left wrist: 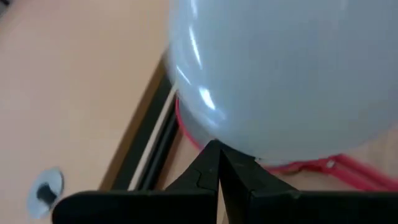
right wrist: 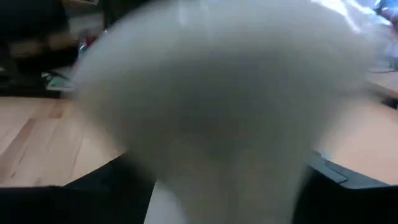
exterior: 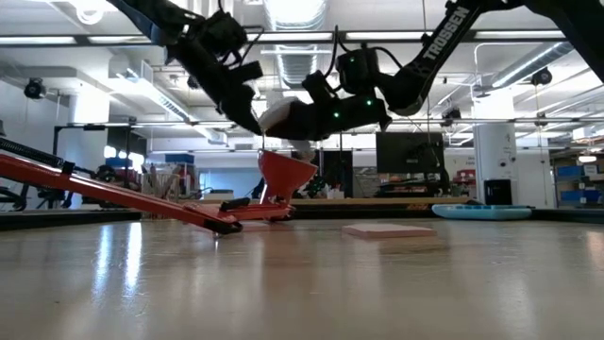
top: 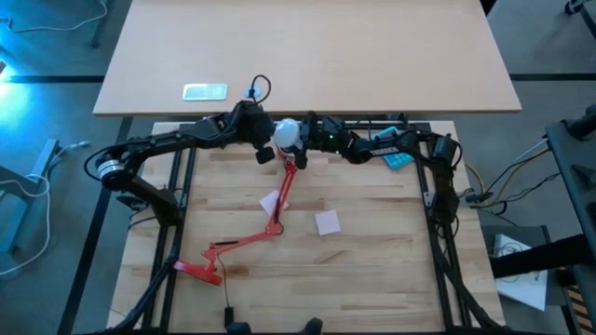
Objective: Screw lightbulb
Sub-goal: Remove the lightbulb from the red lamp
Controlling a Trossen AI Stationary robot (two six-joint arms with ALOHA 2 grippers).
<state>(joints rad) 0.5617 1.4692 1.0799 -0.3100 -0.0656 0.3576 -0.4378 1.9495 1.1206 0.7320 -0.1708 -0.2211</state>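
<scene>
One smooth, rounded white lightbulb (top: 287, 132) above red lamp (top: 277, 207).

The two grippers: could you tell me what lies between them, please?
The lightbulb lies between the left gripper and the right gripper, as the high view shows.

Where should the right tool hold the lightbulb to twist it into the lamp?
Probably across the lightbulb's round white globe. That leaves free the narrow base, which now points at the right tool.
</scene>
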